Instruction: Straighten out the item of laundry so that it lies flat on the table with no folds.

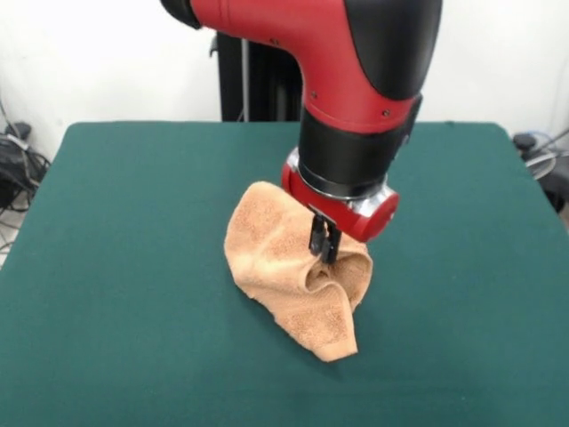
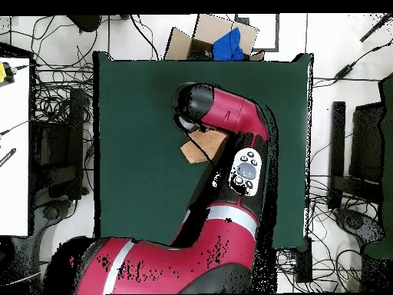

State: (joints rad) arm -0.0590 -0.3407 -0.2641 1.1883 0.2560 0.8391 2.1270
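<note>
1. We saw the small peach-orange terry-cloth towel (image 1: 293, 271) bunched in a rumpled heap near the middle of the dark green felt-covered surface (image 1: 116, 231), well in from every edge.
2. The black claw (image 1: 324, 242) of the red and black arm (image 1: 356, 98) stood directly over the heap's upper fold, on its right side in the front view, so the towel lay just beneath and mostly to the left of it.
3. Its tips looked drawn together and pressed into the cloth; we judged it clenched on a pinch of towel, raised into a small ridge there.
4. The heap's long axis ran from the upper left lobe down to a pointed corner at lower right.
5. In the overhead view only one tan corner (image 2: 194, 152) showed beside the arm; the rest was hidden.
6. We judged the coming move would need a pull away from the resting bulk to open the folds.
</note>
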